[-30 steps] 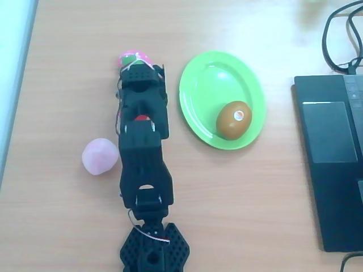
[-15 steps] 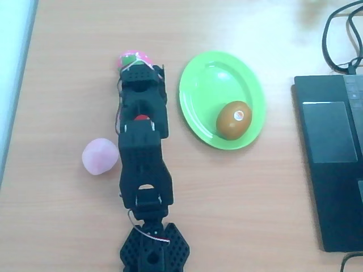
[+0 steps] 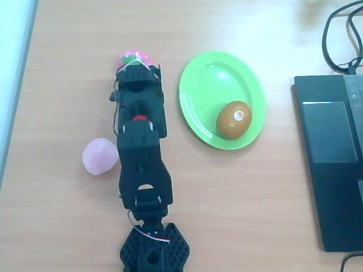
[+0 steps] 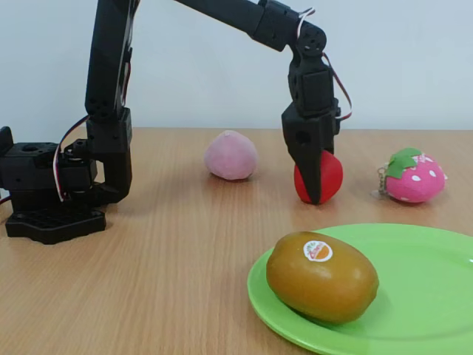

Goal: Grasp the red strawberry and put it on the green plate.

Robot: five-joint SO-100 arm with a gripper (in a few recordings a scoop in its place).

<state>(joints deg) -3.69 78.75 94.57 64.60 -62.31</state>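
Note:
The red strawberry [image 4: 333, 177] rests at table level behind the green plate [image 4: 421, 296] in the fixed view. My gripper [image 4: 316, 194] comes down from above, open around it, one black finger across its front and the other behind. In the overhead view only a sliver of the red strawberry [image 3: 139, 119] shows through the arm, left of the green plate [image 3: 207, 79].
A brown egg-shaped fruit [image 3: 233, 119] lies on the plate. A pink strawberry with a green top [image 3: 131, 57] sits just past the gripper, and a pale pink ball [image 3: 100, 156] lies left of the arm. A black laptop [image 3: 332, 164] and cables [image 3: 339, 34] line the right edge.
In the overhead view the wrist and gripper have shifted slightly to the left. Fruits and plate have not moved.

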